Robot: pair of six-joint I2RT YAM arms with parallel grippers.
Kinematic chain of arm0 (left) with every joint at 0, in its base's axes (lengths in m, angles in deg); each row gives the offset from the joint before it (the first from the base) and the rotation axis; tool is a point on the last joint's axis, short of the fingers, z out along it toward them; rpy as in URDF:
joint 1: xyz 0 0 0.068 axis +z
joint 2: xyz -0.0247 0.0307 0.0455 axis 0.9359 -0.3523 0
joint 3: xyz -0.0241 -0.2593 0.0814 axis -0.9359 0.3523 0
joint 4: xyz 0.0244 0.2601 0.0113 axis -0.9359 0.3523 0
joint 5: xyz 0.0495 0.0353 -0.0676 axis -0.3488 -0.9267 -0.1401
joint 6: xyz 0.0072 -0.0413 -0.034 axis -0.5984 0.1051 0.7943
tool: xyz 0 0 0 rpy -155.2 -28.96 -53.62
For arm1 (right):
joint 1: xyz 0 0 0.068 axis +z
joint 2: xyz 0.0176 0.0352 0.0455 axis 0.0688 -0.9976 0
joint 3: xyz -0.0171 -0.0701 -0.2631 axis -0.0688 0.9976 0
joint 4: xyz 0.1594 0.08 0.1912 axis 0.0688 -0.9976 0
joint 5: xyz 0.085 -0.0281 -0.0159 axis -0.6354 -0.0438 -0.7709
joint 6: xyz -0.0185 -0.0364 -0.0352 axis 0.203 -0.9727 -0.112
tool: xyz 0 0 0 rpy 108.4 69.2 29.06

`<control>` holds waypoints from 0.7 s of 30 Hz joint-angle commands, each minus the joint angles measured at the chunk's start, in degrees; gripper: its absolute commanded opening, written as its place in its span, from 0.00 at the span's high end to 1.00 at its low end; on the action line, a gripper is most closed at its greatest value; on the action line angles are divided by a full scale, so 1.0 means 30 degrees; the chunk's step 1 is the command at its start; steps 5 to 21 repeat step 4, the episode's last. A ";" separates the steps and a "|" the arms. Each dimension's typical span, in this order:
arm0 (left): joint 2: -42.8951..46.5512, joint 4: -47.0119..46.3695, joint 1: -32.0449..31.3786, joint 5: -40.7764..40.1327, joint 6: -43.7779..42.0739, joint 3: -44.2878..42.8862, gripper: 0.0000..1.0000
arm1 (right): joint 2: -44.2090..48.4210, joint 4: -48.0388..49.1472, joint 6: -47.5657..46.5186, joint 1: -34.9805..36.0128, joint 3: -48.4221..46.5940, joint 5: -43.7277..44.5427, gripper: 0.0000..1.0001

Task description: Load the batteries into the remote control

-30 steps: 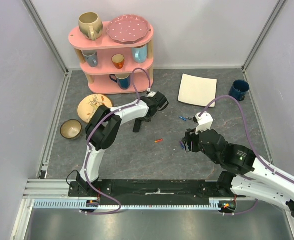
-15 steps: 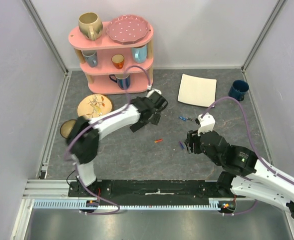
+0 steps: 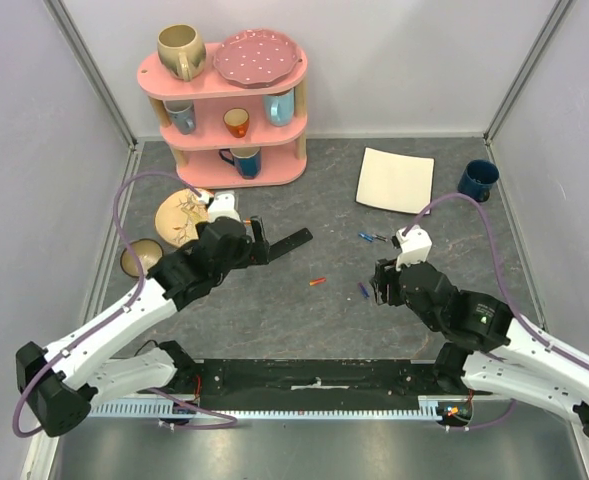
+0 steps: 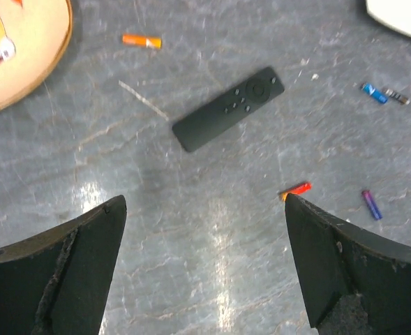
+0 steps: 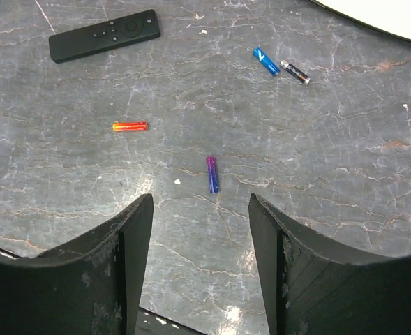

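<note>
R gripper (image 5: 199,202) is hovering open w/ purple battery (image 5: 211,174) just ahead of it, prob. lining up a pick, while L gripper (image 4: 205,202), also open, is facing remote (image 4: 228,109) ahead, buttons up.

Robot test cell, laboratory type. Enclosure of plain pale wall panels (image 3: 424,60) set in aluminium posts (image 3: 92,80). Work surface is a grey stone-pattern tabletop (image 3: 304,310). Left arm (image 3: 114,325) and right arm (image 3: 534,360), trailing purple cables (image 3: 462,196), are bolted at an aluminium rail (image 3: 304,408). Staged household props: pink shelf (image 3: 214,85), mugs (image 3: 180,50), spotted plate (image 3: 257,57).
</note>
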 commanded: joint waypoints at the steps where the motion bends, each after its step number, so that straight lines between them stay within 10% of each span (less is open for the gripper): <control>1: 0.1982 -0.0876 -0.0029 0.0570 0.1984 0.1417 0.01 | -0.0371 0.1123 -0.0144 0.0018 0.0069 0.0841 0.35; 21: 0.2631 -0.1084 -0.0058 0.0808 0.1316 0.1829 0.01 | -0.0722 0.1533 -0.0086 0.0018 -0.0165 0.0667 0.35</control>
